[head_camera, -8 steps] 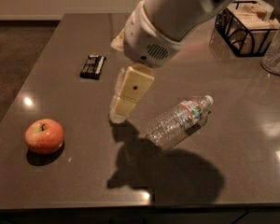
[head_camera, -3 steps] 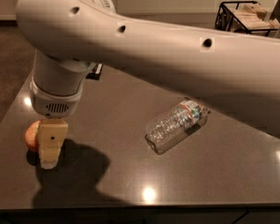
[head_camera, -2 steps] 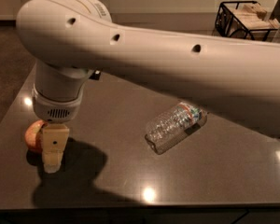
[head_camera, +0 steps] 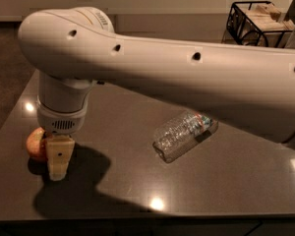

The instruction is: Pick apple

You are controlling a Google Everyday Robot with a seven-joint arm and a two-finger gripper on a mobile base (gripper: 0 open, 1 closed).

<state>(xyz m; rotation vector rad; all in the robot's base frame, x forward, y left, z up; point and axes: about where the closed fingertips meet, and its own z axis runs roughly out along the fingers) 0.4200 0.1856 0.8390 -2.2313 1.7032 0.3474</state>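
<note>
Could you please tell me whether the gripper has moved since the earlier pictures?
Yes. The gripper has swung left, away from the lying bottle, and now sits right beside the apple.

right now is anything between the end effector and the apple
Nothing visible does. The end effector is down at the near edge of the table, right beside the apple, which it partly hides in the camera view. The clear bottle lies on its side toward the table's middle, away from both.

A clear bottle (head_camera: 184, 134) lies on the table (head_camera: 236, 183), wire basket (head_camera: 244, 27) behind.
</note>
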